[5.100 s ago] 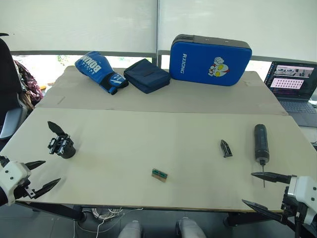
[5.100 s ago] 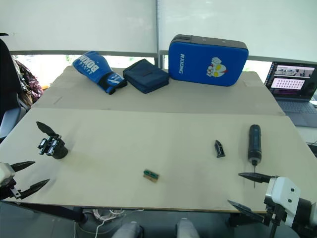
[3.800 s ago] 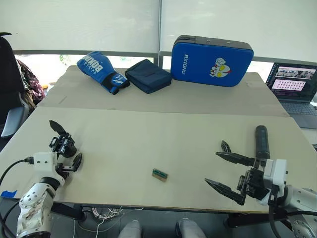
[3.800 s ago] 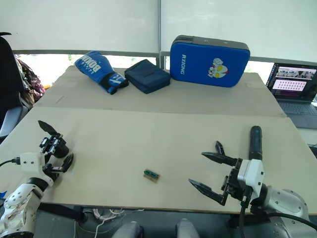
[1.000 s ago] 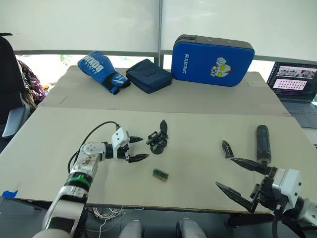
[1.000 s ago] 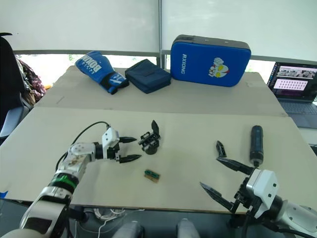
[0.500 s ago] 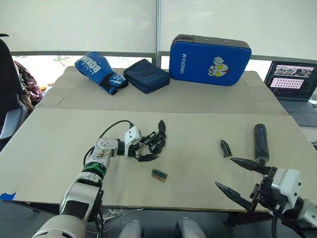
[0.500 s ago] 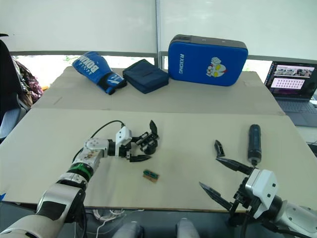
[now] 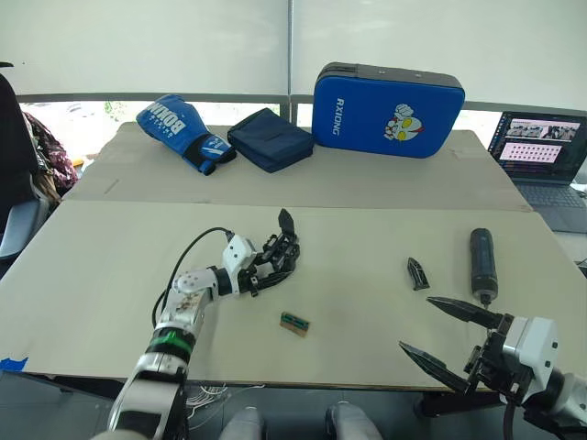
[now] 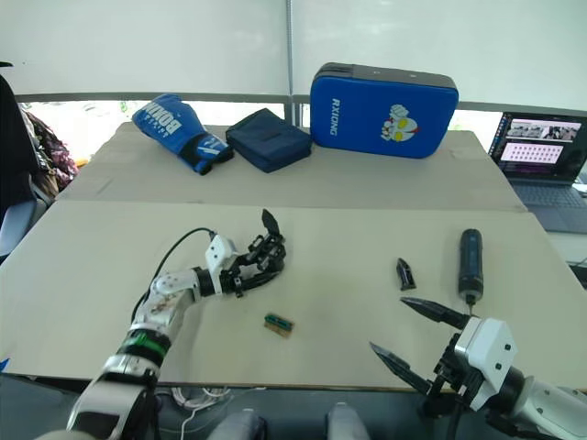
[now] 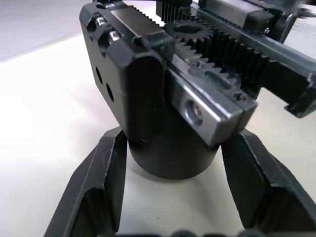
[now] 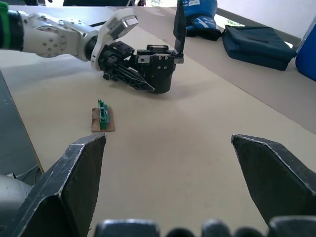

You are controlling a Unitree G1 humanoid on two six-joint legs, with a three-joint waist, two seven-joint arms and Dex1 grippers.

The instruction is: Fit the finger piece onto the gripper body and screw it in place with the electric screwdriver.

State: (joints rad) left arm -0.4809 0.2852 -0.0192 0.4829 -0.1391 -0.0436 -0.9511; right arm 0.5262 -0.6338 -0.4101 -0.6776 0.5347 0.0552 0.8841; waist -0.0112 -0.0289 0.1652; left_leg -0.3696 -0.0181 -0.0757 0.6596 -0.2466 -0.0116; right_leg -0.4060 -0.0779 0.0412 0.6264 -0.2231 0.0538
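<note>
- Left end effector (image 9: 268, 271): at the gripper body (image 9: 282, 257) near the desk's middle. In the left wrist view its two fingers (image 11: 96, 192) flank the body's round base (image 11: 170, 158); whether they press on it or merely bracket it cannot be told.
- Gripper body: its fixed finger (image 10: 270, 220) points up and slightly away from the robot. The side meant for the missing finger appears to face the right arm, though this is a judgement.
- Right end effector (image 9: 443, 337): jaws wide apart, holding nothing, hovering at the desk's near right edge.
- Finger piece (image 9: 418, 274): lies flat on the desk, beyond the right end effector and a little to its left, long axis running roughly away from the robot. The right arm is plainly the nearer one; the piece is well apart from the gripper body.
- Screwdriver (image 9: 483, 264): lies just right of the finger piece, parallel to it, bit end toward the robot, near the right end effector's upper finger.
- Obstacles: a small green-and-brown block (image 9: 294, 323) sits between the two arms, nearer the gripper body, clear of the straight reach to the finger piece.
- Background: blue pad (image 9: 387, 98), boxing glove (image 9: 180, 129) and dark pouch (image 9: 271, 139) lie far back; a laptop (image 9: 544, 159) stands off to the right. None intrude.
</note>
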